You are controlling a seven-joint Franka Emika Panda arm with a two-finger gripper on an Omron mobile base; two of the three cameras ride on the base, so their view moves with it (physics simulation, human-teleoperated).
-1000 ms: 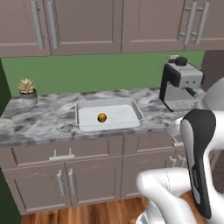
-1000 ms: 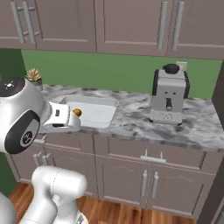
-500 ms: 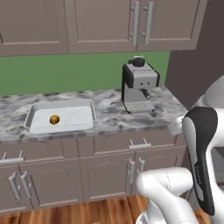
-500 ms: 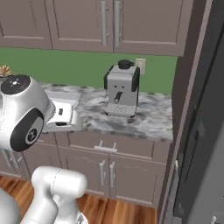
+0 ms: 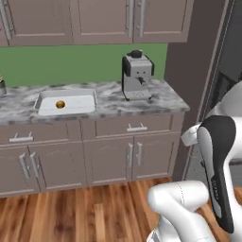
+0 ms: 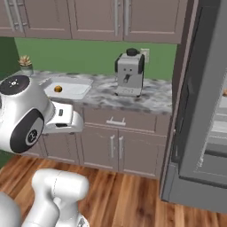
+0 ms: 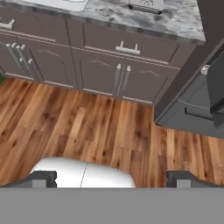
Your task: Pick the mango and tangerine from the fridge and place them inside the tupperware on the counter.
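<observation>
The tupperware (image 5: 86, 102) (image 6: 79, 91) lies on the counter (image 5: 111, 101) (image 6: 153, 96) at the left. One small round orange fruit (image 5: 60, 104) (image 6: 58, 89) sits in it; I cannot tell whether it is the mango or the tangerine. The fridge (image 6: 199, 111) (image 5: 229, 71) stands at the right with its grey door swung open, and the door's lower part (image 7: 192, 109) appears in the hand view. A sliver of orange (image 6: 225, 92) shows inside it at the frame's edge, too small to name. My gripper (image 7: 111, 180) is open and holds nothing, pointing down at the wooden floor in front of the cabinets.
A silver coffee machine (image 5: 137, 75) (image 6: 129, 73) stands on the counter near the fridge. A small potted plant (image 6: 25, 62) sits at the counter's far left. Taupe cabinets with silver handles (image 7: 118, 76) run below, and wooden floor (image 7: 87, 127) lies in front of them.
The whole scene has slid left and drawn away in both base views, so the base has driven right and back. The fridge's open door has come into view. The gripper stays open.
</observation>
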